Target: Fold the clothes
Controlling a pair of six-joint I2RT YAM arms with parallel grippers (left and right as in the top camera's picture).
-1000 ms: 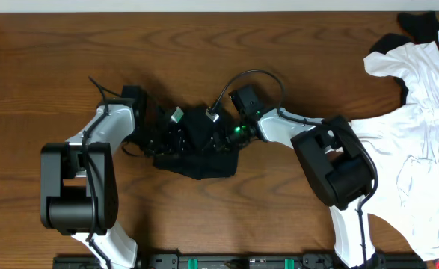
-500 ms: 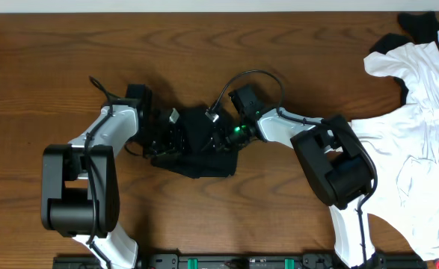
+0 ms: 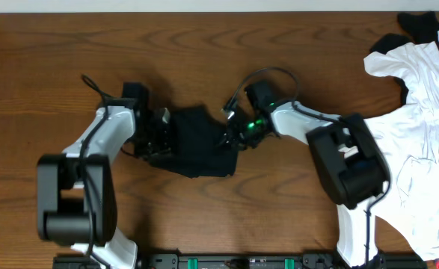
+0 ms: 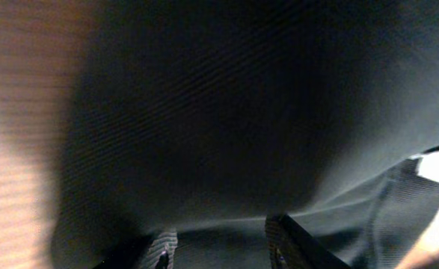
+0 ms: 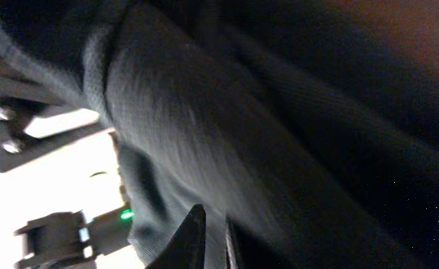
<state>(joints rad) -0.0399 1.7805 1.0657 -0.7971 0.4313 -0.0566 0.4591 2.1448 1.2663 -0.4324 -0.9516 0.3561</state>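
1. Now, the left gripper [image 4: 223, 250] has its two fingers apart. Black cloth fills the gap and all the space past it. I cannot tell if the fingers squeeze that cloth or just lie against it.
2. The right gripper [image 5: 212, 240] has its fingers almost together, with only a thin slit between them. Dark cloth hangs right over them. I cannot tell if any of it is caught in the slit.
3. Both grippers are at the black shirt [image 3: 200, 142], one on its left side and one on its right side.
4. The black shirt lies in a small, folded bundle near the middle of the table [image 3: 204, 45]. It is mostly flat, and its edges look fairly straight.
5. Far to the right lie the white clothes [image 3: 421, 149], spread out and well apart from the black shirt.
6. I think the step now is to fold or tidy the black shirt.
7. To do it well, each gripper should take an edge, not a thick handful.
8. Both arms should move together at the same height, so the cloth does not twist.
9. They should lay the cloth down flat and let go only when it rests on the table.
10. Pulling too hard could drag the whole bundle along the wood.
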